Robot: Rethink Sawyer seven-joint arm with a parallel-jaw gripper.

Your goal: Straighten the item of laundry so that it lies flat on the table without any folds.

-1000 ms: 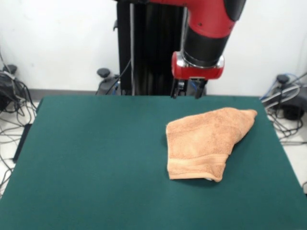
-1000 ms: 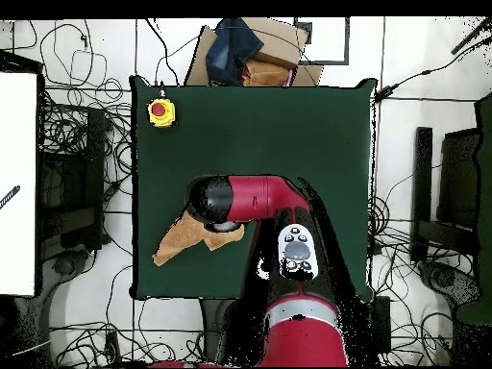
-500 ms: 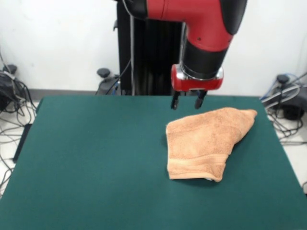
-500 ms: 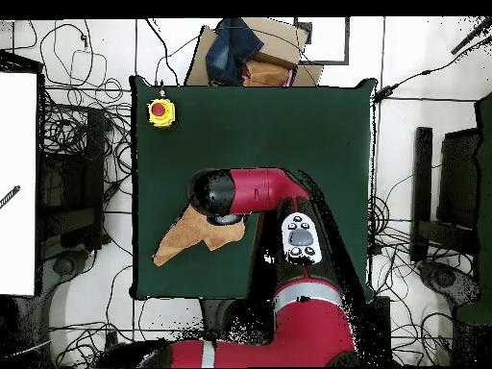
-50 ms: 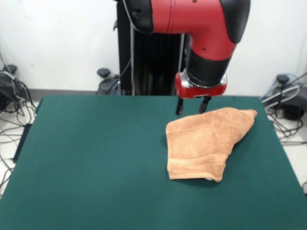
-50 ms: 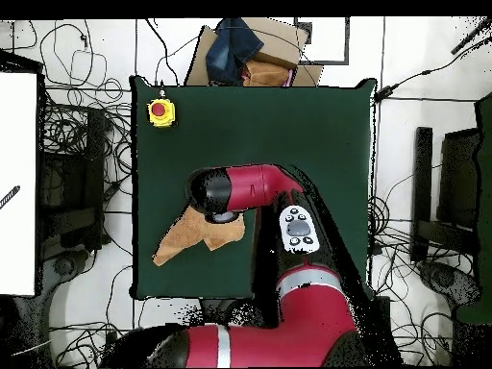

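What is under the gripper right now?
The gripper, open, hangs high over the folded towel's middle on the green table. From overhead the arm covers that part of the towel.

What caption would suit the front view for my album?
Red robot arm's gripper, jaws open, poised high above a folded orange towel on a green table.

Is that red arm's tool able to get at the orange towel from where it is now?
Probably yes. The tool hangs open well above the towel's middle, with nothing between them and no other object near it on the table.
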